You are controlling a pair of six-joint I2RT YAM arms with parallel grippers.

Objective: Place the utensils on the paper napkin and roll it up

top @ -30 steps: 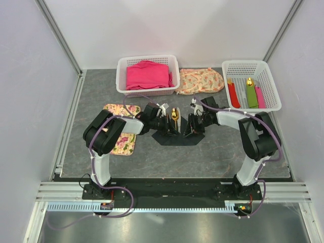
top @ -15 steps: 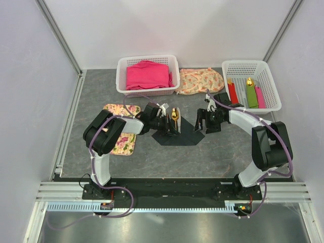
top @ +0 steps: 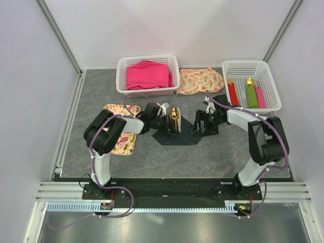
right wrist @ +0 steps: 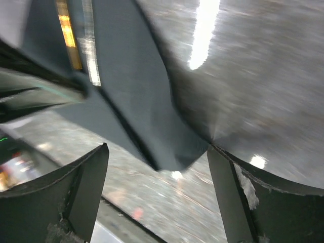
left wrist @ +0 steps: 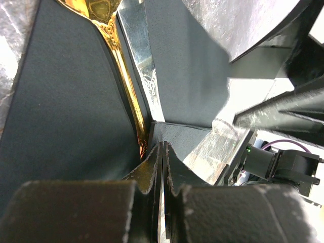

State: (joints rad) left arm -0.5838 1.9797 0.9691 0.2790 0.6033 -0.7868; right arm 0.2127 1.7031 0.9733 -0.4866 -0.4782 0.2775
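The grey surface carries the black paper napkin at its middle. The utensils, one gold and one silver, lie side by side on the napkin's left part. The left hand is clenched on a folded napkin edge at their handle ends. The right hand is released, its fingers spread over the napkin's right corner.

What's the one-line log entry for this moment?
left gripper: shut on paper napkin edge | utensils: lying on napkin | right gripper: open, empty, over napkin's corner | roll: not finished
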